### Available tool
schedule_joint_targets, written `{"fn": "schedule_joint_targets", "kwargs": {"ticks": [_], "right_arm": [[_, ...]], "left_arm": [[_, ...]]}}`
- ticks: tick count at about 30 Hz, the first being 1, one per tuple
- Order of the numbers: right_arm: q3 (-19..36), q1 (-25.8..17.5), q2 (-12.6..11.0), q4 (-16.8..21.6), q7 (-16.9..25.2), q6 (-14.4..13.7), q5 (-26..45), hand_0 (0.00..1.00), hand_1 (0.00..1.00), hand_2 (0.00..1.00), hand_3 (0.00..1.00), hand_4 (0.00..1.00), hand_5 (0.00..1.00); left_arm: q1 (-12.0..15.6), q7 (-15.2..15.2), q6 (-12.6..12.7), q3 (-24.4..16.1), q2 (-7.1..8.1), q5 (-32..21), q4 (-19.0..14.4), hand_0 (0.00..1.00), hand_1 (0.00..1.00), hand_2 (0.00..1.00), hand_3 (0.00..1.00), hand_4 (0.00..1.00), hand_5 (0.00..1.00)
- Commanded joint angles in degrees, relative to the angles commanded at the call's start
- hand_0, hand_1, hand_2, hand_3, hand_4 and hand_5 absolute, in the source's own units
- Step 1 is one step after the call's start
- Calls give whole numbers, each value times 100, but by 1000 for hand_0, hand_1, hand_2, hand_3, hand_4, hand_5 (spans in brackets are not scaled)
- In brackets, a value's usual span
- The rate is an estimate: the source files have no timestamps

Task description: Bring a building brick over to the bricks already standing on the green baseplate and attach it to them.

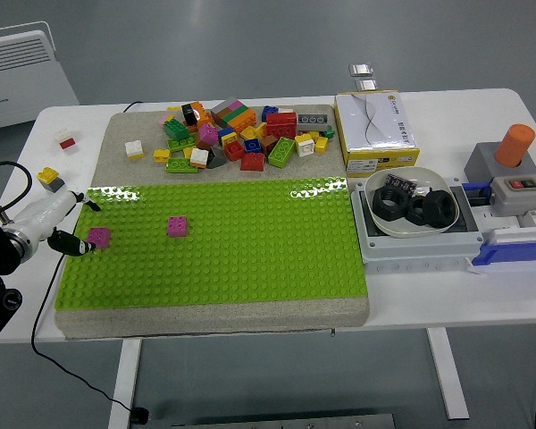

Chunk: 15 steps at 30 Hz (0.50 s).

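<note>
The left hand (67,223) reaches in from the left edge over the near-left part of the green baseplate (250,259), its dark fingers (58,204) stretched forward and a dark fingertip lying right against a magenta brick (98,237) that sits on the plate's left margin; whether the fingers actually pinch that brick or only touch it cannot be told. A second magenta brick (178,226), square and studded like the first, stands on the plate a little to the right, apart from the hand. The baseplate is glossy plastic covered in rows of studs and rests on a grey, rough-looking mat (116,134). On the far part of that mat lies a loose pile of bricks (241,134) in red, green, yellow, blue, orange and white. A small yellow piece (48,177) and a red-and-white piece (66,140) lie on the white table (482,295) to the left of the mat. To the right stand a yellow-and-white box (375,130), a white bowl (380,223) holding large black nuts (415,207), and a grey unit with an orange cylinder (516,145)
</note>
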Motion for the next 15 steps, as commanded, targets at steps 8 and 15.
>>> {"fn": "schedule_joint_targets", "kwargs": {"ticks": [8,15], "right_arm": [[6,6,2,0,12,8,-11,726,780,850,855,825,998],[12,11,7,0,23,21,-21,725,779,849,856,825,998]], "left_arm": [[10,-33,54,-9,-59,5,116,946,930,936,681,817,2],[32,-69,78,-39,-137,18,257,946,931,935,647,810,2]]}}
